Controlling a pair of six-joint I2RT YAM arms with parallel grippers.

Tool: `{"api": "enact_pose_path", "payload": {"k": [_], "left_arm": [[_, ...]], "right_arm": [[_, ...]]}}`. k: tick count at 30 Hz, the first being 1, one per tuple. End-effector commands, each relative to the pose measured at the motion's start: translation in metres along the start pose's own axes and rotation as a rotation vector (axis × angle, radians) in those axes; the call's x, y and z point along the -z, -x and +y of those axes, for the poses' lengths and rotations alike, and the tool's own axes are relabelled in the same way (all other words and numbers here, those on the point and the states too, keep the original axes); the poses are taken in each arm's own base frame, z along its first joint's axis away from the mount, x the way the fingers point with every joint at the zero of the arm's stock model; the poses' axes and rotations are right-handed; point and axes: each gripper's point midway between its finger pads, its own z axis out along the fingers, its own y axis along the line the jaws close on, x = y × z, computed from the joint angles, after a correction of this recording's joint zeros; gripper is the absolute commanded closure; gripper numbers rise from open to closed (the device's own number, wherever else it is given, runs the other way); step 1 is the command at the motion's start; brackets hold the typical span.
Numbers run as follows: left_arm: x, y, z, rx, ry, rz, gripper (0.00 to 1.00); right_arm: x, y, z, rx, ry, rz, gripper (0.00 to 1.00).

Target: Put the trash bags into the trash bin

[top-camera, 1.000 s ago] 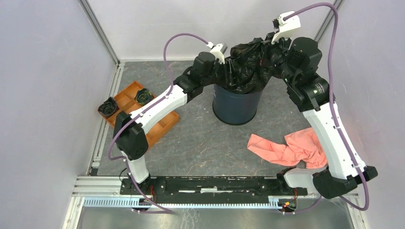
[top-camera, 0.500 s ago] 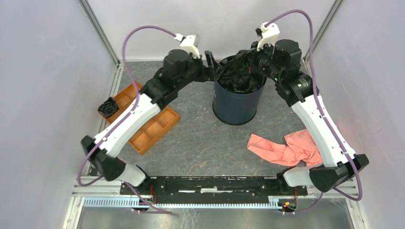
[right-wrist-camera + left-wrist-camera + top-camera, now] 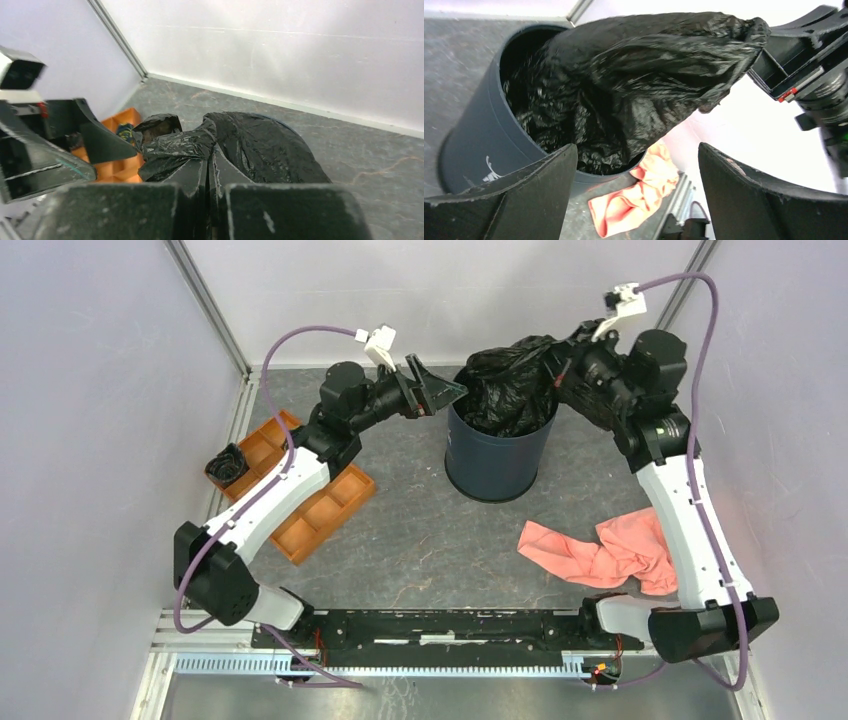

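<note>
The left arm (image 3: 270, 490) and right arm (image 3: 690, 520) both pair smooth white link shells with bulky matte-black joint housings. A purple cable (image 3: 315, 328) runs along each arm to a small white camera block (image 3: 380, 340) at the wrist. The left claw (image 3: 440, 390) and right claw (image 3: 209, 170) are black, with broad, wedge-shaped, scuffed fingers (image 3: 524, 200). A tiny red tab (image 3: 786, 93) marks the right claw's housing.

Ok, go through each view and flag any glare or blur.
Top external: evenly lit and sharp, just sheen on the trash bag. Left wrist: background behind the bag blown out white, trash bin readable. Right wrist: right gripper soft in the foreground, wall glaring.
</note>
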Motion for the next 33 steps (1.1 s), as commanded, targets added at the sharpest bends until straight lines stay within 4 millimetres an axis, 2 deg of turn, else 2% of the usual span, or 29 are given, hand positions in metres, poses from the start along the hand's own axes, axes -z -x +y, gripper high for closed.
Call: {"api": "enact_pose_path", "payload": {"k": [1, 3, 7, 10, 13, 19, 22, 26, 29, 33], "left_arm": [[0.002, 0.02, -0.038, 0.147, -0.238, -0.07, 0.04], [-0.004, 0.02, -0.036, 0.191, -0.256, -0.065, 0.04], [-0.012, 0.026, -0.043, 0.258, -0.339, -0.073, 0.05], [-0.03, 0.02, -0.027, 0.327, -0.279, -0.071, 0.14], [-0.039, 0.013, -0.024, 0.331, -0.259, -0.077, 0.15], [-0.032, 0.011, -0.009, 0.382, -0.187, -0.15, 0.15], [-0.032, 0.015, -0.011, 0.415, -0.21, -0.166, 0.17], [-0.045, 0.017, -0.015, 0.433, -0.246, -0.14, 0.31], [-0.045, 0.024, -0.012, 0.409, -0.233, -0.159, 0.42], [-0.044, 0.03, -0.006, 0.303, -0.162, -0.145, 0.43]], "right_arm": [[0.006, 0.009, 0.023, -0.189, 0.253, -0.069, 1.0], [0.007, 0.008, 0.025, -0.21, 0.291, -0.071, 1.0], [0.007, 0.005, 0.026, -0.215, 0.301, -0.068, 1.0], [0.006, 0.003, 0.03, -0.229, 0.332, -0.064, 0.99], [0.008, 0.007, 0.032, -0.231, 0.343, -0.073, 1.0], [0.012, 0.021, 0.04, -0.223, 0.375, -0.095, 1.0], [0.014, 0.022, 0.041, -0.221, 0.376, -0.1, 1.0], [0.015, 0.017, 0.041, -0.212, 0.373, -0.083, 0.99], [0.018, 0.01, 0.039, -0.189, 0.356, -0.061, 1.0], [0.025, -0.006, 0.033, -0.175, 0.31, -0.02, 1.0]]}}
